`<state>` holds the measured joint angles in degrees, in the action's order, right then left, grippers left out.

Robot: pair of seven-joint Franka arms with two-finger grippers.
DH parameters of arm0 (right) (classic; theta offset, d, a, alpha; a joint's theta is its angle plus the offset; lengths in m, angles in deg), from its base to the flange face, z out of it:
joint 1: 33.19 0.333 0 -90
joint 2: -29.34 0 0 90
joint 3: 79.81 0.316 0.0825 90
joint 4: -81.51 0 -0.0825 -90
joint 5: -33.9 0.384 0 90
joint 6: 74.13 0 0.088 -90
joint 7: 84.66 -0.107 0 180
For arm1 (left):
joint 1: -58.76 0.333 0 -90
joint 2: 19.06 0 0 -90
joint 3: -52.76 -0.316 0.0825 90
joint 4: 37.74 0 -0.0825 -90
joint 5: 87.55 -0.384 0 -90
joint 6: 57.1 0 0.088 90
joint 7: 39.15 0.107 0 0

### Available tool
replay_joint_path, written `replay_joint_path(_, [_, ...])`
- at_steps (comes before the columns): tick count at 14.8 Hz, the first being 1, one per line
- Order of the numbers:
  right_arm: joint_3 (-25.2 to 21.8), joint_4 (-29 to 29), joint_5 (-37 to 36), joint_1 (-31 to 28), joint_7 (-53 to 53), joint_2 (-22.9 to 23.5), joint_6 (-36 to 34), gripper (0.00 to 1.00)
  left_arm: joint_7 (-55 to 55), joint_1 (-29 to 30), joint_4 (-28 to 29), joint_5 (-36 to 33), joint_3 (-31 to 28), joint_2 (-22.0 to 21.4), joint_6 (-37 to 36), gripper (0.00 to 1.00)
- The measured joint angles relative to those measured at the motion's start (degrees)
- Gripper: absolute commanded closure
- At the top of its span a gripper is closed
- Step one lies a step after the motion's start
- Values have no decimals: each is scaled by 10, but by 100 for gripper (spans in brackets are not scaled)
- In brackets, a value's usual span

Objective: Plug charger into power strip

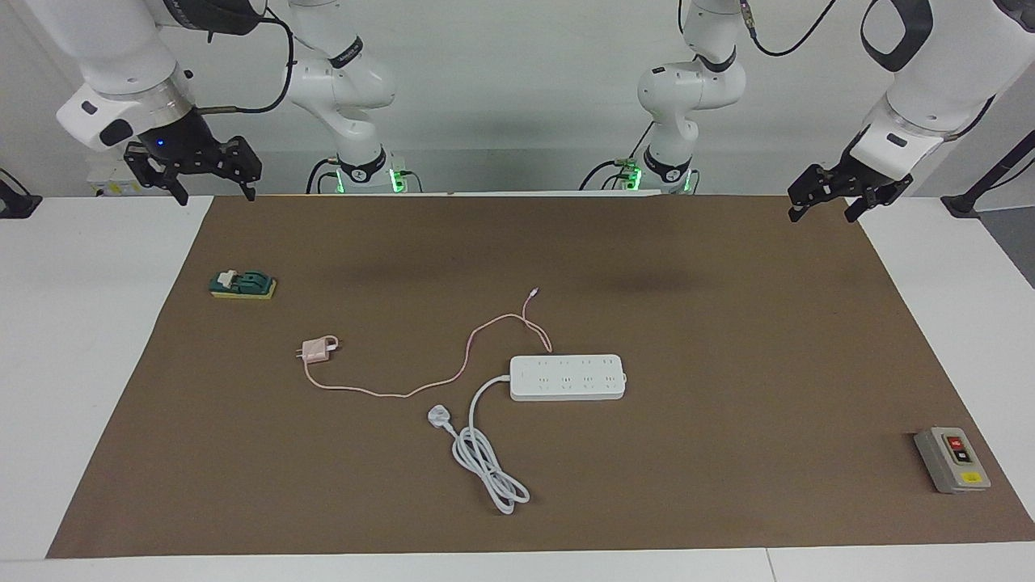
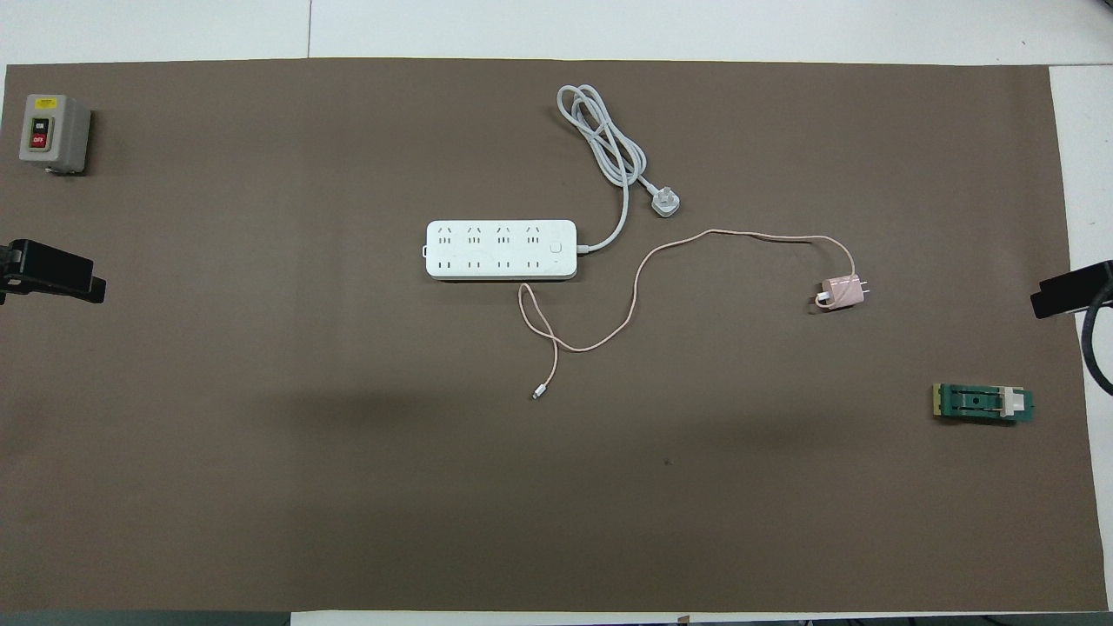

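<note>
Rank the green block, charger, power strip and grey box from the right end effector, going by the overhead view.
From the right end effector:
1. Green block, at its end.
2. Charger, farther in.
3. Power strip, mid-table.
4. Grey box, left arm's end.

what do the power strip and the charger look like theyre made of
The power strip looks like smooth matte white moulded plastic: uniform, rounded corners, cleanly cut sockets. The charger seems pale pink plastic with small metal-looking prongs; its thin cable could be rubbery or braided, unclear.

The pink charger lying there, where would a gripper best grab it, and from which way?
Probably the charger cube's flat sides, coming straight down from above: it lies flat on the mat, prongs pointing sideways toward the right arm's end, cable leaving the other face. Right gripper is on that side.
</note>
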<state>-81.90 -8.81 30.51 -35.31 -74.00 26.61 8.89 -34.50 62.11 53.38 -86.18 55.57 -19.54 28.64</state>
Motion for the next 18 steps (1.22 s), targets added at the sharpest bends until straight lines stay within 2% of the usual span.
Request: replay_joint_path(18, [-2,0,0,-5,-11,0,-1,0,0,0,0,0,0,0,0,0])
